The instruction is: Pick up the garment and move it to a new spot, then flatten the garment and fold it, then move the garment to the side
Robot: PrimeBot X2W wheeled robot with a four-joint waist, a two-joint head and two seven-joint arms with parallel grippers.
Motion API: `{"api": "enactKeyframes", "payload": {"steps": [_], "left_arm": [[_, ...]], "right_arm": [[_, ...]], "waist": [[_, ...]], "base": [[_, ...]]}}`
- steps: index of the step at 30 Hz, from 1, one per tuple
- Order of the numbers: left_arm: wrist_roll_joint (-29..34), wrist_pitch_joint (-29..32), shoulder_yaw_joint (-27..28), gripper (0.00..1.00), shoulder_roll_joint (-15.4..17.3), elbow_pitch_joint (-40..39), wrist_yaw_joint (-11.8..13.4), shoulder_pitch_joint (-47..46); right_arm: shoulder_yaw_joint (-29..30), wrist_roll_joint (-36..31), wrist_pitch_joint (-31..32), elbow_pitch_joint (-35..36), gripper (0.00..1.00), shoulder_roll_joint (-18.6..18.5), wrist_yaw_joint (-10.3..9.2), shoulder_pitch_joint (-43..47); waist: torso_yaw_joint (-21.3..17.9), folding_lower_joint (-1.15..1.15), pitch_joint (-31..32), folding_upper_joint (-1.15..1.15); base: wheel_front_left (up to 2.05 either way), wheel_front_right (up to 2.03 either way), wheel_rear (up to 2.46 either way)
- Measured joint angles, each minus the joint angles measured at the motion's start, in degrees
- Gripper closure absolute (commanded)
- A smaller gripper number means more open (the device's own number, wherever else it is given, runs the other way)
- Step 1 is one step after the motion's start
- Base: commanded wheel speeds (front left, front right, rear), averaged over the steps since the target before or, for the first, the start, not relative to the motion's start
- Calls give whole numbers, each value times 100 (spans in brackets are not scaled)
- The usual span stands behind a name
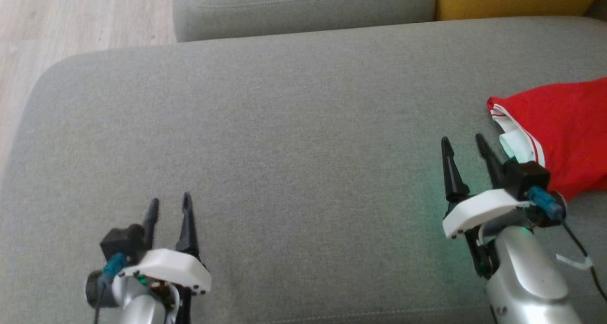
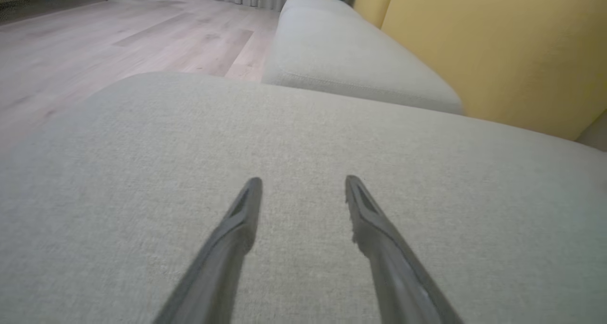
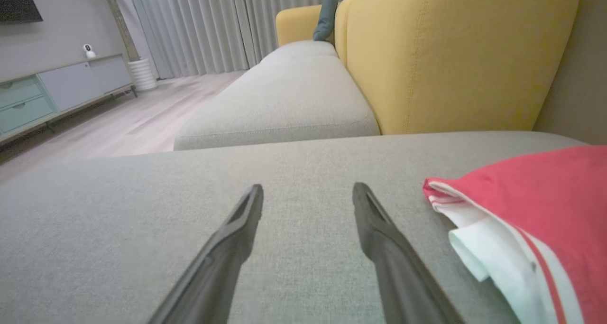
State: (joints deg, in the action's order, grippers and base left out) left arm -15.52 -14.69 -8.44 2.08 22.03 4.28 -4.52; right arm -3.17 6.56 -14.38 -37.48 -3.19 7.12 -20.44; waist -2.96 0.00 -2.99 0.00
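- The left end effector (image 1: 170,199) sits nearest, at the near left corner of the grey cushion (image 1: 284,124). Its two dark fingers are parted to a moderate gap and grip nothing, with only bare fabric between them.
- The right end effector (image 1: 462,139) hangs over the cushion's near right part. It is likewise parted and empty, fingers pointing toward the cushion's far edge.
- The garment (image 1: 564,124) lies at the cushion's right edge, just beside the right end effector and outside its fingers. It shows red layered over a white panel with striped trim, and its far side is cut off by the frame.
- Judgement: this fits either a jersey waiting at the cushion's side to be picked up, or a folded one already set aside there. How neat the fold is can't be told, so no move is settled.
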Motion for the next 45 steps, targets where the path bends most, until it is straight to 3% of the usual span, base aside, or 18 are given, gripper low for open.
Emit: {"api": "enactKeyframes", "payload": {"steps": [9, 45], "left_arm": [[-194, 76, -9, 100, -57, 523, -25, 416], [-2380, 659, 358, 100, -55, 202, -335, 352]], "right_arm": [[20, 182, 99, -502, 100, 54, -2, 661], [331, 2629, 667, 292, 100, 54, -2, 734]], "waist": [[12, 0, 21, 0], [96, 0, 97, 0]], "base": [[0, 0, 0], [0, 0, 0]]}}
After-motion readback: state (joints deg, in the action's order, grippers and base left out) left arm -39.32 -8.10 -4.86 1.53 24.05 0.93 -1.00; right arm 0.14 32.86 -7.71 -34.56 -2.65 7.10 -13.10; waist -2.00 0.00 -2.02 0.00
